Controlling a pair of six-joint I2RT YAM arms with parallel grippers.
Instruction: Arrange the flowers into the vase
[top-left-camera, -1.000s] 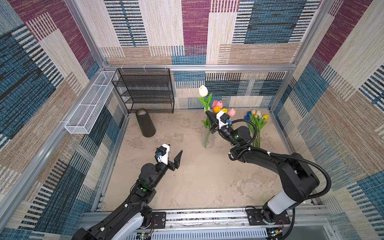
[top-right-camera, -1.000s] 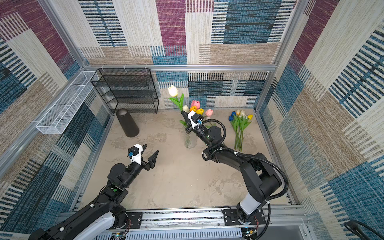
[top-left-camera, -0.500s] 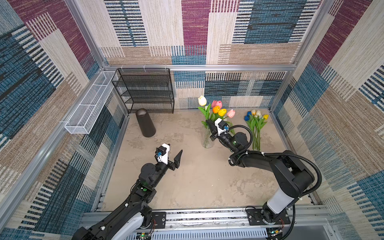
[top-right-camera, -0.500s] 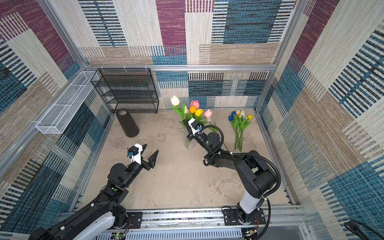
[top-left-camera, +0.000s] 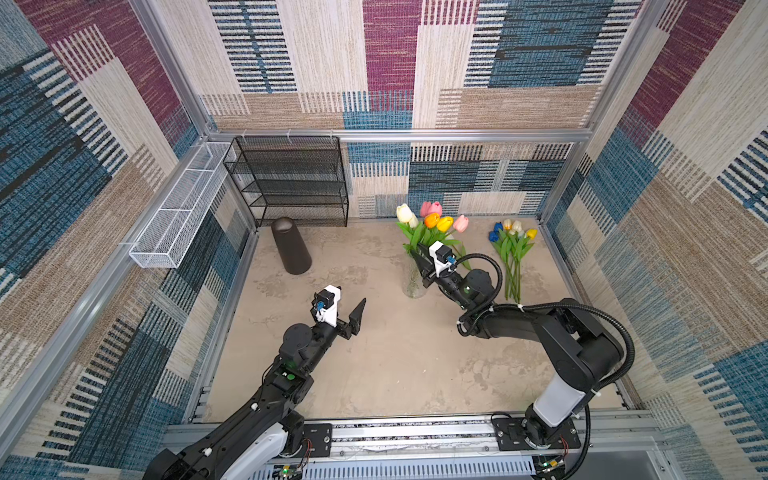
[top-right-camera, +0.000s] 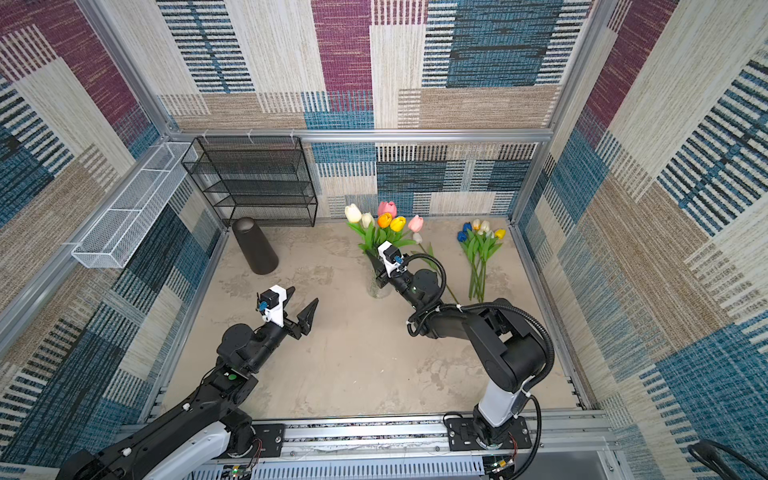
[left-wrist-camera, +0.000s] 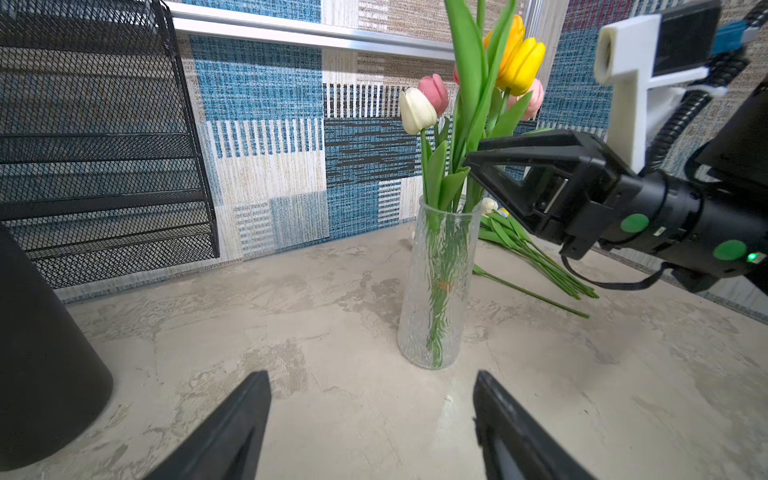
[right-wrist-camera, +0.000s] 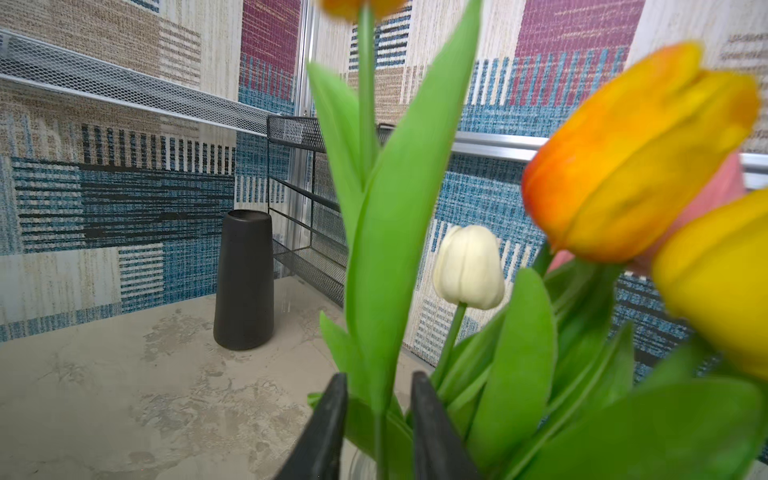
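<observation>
A clear glass vase (top-left-camera: 414, 282) (top-right-camera: 379, 286) (left-wrist-camera: 440, 291) stands right of centre on the floor. Several flowers (top-left-camera: 432, 220) (top-right-camera: 386, 220) with white, pink, orange and yellow heads stand in it. More flowers (top-left-camera: 513, 249) (top-right-camera: 480, 249) lie bunched on the floor to its right. My right gripper (top-left-camera: 419, 257) (top-right-camera: 374, 264) (left-wrist-camera: 467, 162) (right-wrist-camera: 378, 376) is just above the vase's mouth. Its jaws are parted around a green stem and leaf. My left gripper (top-left-camera: 347, 305) (top-right-camera: 301, 301) (left-wrist-camera: 372, 374) hovers open and empty left of the vase.
A dark tapered vase (top-left-camera: 291, 247) (right-wrist-camera: 245, 282) stands at the back left. Behind it is a black mesh shelf (top-left-camera: 291, 183). A white wire basket (top-left-camera: 178, 216) hangs on the left wall. One loose stem (left-wrist-camera: 532, 293) lies between the glass vase and the bunch.
My right gripper has come down with the tall white tulip, so its stem now sits deeper in the glass vase. Its jaws have parted. The left arm has not moved.
</observation>
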